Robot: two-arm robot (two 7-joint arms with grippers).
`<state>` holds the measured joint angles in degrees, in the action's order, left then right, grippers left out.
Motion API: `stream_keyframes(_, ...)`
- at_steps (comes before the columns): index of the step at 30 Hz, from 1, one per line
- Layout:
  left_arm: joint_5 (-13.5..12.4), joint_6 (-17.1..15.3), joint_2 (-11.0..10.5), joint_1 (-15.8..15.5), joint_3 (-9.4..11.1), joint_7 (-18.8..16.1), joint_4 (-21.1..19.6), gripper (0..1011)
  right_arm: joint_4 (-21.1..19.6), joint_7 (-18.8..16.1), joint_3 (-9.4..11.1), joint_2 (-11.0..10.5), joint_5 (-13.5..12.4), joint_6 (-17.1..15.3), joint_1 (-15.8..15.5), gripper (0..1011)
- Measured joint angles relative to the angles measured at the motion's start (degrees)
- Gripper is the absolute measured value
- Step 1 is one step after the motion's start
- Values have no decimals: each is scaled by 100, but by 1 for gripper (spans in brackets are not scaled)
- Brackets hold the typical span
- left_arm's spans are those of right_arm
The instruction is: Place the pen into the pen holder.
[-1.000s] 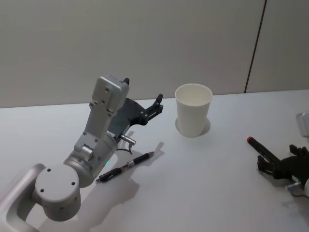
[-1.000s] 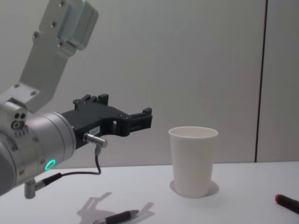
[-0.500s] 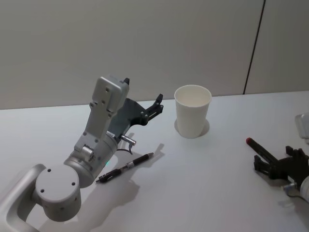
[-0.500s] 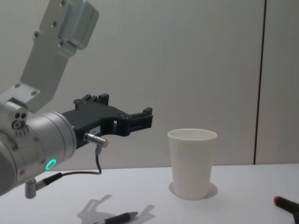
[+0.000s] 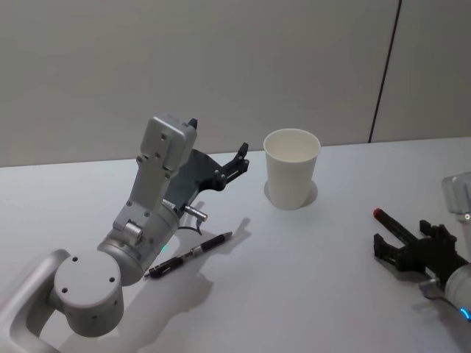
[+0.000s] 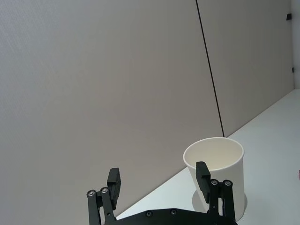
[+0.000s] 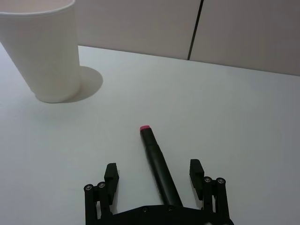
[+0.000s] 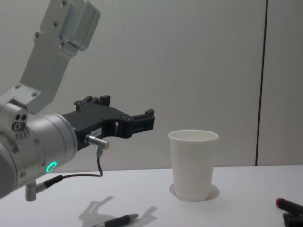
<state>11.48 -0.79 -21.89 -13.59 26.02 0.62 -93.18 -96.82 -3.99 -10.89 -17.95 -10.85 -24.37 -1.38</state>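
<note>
The pen holder, a white paper cup [image 5: 291, 168] [image 8: 192, 163], stands upright at the table's middle back. A black pen with a red tip [image 5: 390, 223] [image 7: 154, 152] lies on the table at the right. My right gripper [image 5: 408, 240] [image 7: 153, 169] is open and low over that pen's near end, one finger on each side, touching nothing. A second black pen [image 5: 190, 255] [image 8: 116, 220] lies at the left, below my left arm. My left gripper [image 5: 239, 158] [image 6: 158, 178] hangs open and empty in the air, left of the cup [image 6: 220, 164].
The white table [image 5: 309, 294] runs back to a grey wall with a dark vertical seam [image 5: 383, 73]. My left arm's big grey elbow [image 5: 87, 290] fills the near left corner. A grey part of my right arm [image 5: 460, 193] shows at the right edge.
My right gripper has slid forward and left along the red-tipped pen, closer to its tip, still open. The left arm and the other pen have not moved.
</note>
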Motion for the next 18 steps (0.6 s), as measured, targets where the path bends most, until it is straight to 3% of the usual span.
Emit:
stream_keyframes(10,0,0,0,0,0,0,0,1001,94,-105,-14,59,-15,253,52,1000)
stream_keyframes(18,0,0,0,0,0,0,0,1001,75,-85,-7,64,-9,184,46,1000)
